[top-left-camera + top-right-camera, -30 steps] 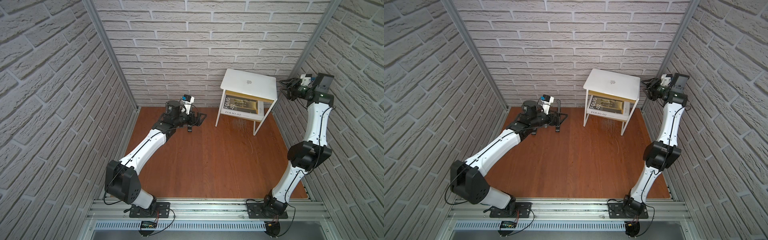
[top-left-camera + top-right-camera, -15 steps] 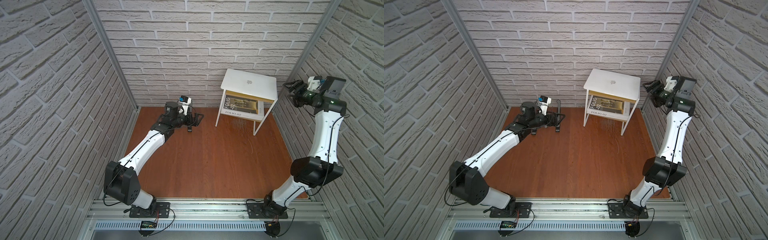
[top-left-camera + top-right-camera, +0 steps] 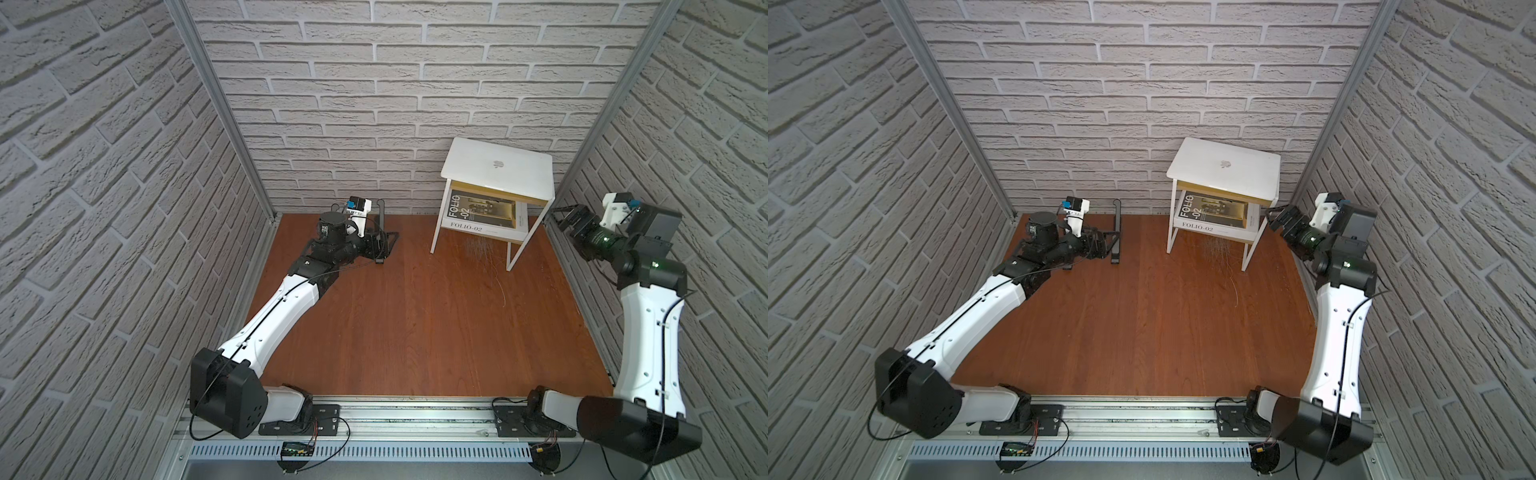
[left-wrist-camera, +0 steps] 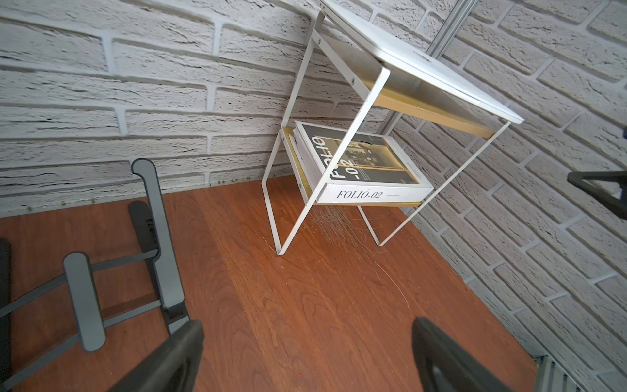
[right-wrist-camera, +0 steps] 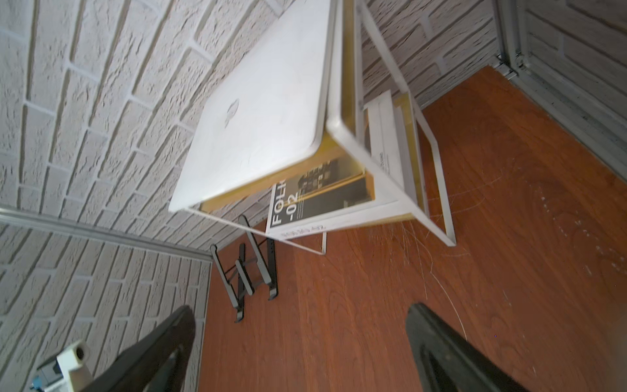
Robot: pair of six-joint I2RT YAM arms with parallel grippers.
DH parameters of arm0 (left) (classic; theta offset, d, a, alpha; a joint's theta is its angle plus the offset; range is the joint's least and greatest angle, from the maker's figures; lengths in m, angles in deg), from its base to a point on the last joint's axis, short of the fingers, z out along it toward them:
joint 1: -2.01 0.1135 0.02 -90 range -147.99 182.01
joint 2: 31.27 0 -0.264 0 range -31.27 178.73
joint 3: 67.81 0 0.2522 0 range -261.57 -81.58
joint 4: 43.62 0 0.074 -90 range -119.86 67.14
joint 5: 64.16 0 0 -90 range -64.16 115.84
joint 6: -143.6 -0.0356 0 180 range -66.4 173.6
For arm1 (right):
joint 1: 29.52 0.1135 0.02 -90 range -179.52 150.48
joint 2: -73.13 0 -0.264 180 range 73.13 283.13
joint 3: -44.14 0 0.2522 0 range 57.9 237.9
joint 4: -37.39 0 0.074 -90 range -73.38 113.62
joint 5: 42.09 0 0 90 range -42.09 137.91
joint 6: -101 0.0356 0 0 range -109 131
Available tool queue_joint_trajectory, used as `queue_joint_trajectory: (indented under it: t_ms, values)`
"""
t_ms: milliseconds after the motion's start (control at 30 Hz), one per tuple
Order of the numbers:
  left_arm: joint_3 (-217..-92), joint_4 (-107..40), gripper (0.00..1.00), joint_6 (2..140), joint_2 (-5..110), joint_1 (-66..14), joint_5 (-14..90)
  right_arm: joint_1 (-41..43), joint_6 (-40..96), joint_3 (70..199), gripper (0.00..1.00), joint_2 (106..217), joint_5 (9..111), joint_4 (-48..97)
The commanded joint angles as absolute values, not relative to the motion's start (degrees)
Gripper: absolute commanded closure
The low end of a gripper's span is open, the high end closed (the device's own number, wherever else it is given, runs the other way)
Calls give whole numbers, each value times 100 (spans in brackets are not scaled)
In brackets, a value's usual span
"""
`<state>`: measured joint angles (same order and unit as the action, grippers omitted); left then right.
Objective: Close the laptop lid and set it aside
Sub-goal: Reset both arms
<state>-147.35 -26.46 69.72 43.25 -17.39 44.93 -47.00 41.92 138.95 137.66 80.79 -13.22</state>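
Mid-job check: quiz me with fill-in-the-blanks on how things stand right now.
1. The laptop on the table is ____.
2. The book lies on the table's ____ shelf.
3. The left gripper and right gripper both stand ____, holding nothing.
Missing words: closed; lower; open.

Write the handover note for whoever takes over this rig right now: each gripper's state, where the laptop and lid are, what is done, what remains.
Left gripper: open, empty, raised by the folding stand.
Right gripper: open, empty, beside the side table, touching nothing.
Laptop: flat on the table's top, lid shut, logo up.
Done: lid closed; laptop apparently set aside.
Left: probably only parking both arms.
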Motion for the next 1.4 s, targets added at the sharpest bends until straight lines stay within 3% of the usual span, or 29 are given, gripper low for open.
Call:
queue_joint_trajectory:
  t_ms: [0, 267, 433, 600, 800, 1000, 1133, 1367]
  values:
    - [-14255, -2829, 2, 6683, 3735, -1727, 4052, -4197, 3644, 12982, 0, 12805, 7667, -528]
    - [-12219, -3907, 2, 5890, 2103, -2369, 1248, -2977, 3568, 9996, 0, 10917, 6273, 1725]
    - [-11302, -3974, 2, 6161, 1477, -2409, -551, -2312, 2848, 8854, 0, 10527, 5403, 2473]
    - [-10414, -4426, 2, 6141, 1065, -2295, -1640, -2078, 2456, 7930, 0, 10201, 4194, 2915]
    - [-9876, -4493, 1, 6943, 1399, -926, -1256, -2065, 1871, 6817, 0, 9916, 3144, 4034]
    - [-9589, -5965, 2, 6054, 2178, -405, -1159, -2080, 1015, 6653, 1, 10680, 2770, 4591]
    - [-9732, -6256, 2, 6209, 2955, 127, -707, -2090, 1082, 6637, 1, 11718, 2783, 5378]
    - [-9757, -7645, 1, 5925, 4193, 294, 253, -2147, 1157, 6980, 1, 13887, 3125, 6718]
